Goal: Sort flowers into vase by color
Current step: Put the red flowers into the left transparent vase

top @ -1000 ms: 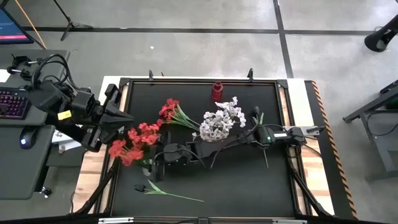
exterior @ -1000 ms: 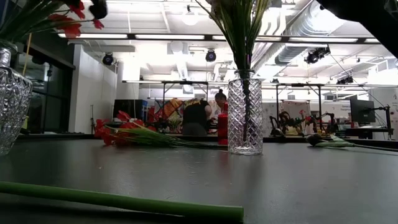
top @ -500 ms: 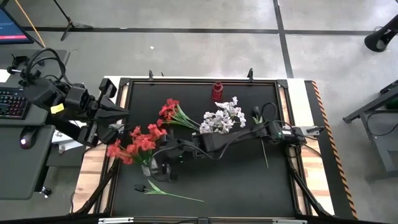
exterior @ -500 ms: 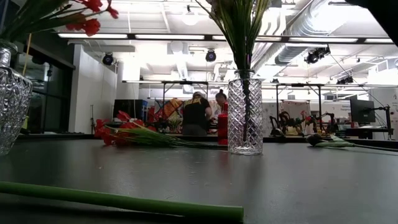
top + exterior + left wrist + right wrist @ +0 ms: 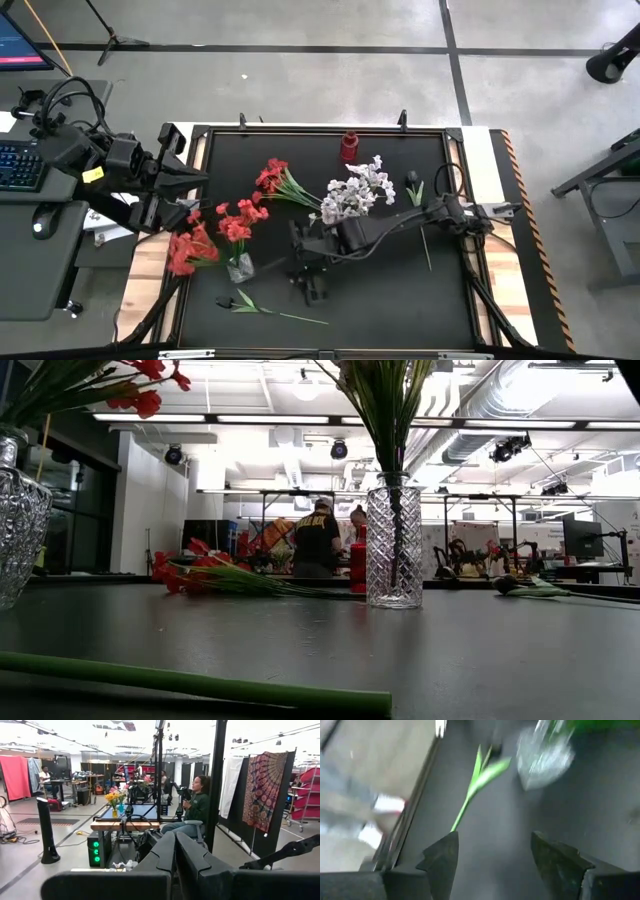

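The right arm stretches leftward across the table, its gripper point(image 5: 312, 287) spread apart and empty near the loose stem point(image 5: 262, 308). The left gripper point(image 5: 193, 180) (fingers together) waits past the table's left edge, beside the red flowers point(image 5: 212, 236) in their vase point(image 5: 239, 267); white flowers point(image 5: 355, 190) stand mid-table.

red blooms point(image 5: 236, 222), white blooms point(image 5: 352, 195), black table point(image 5: 400, 290)

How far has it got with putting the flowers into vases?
Partly done. Red flowers stand in one glass vase, white flowers in another. In hand: nothing; the right gripper is open and empty over the mat, near the dark-bloomed stem lying flat. The left gripper, shut, waits at the table's left edge. Left: that stem, a loose red bunch and another dark stem.
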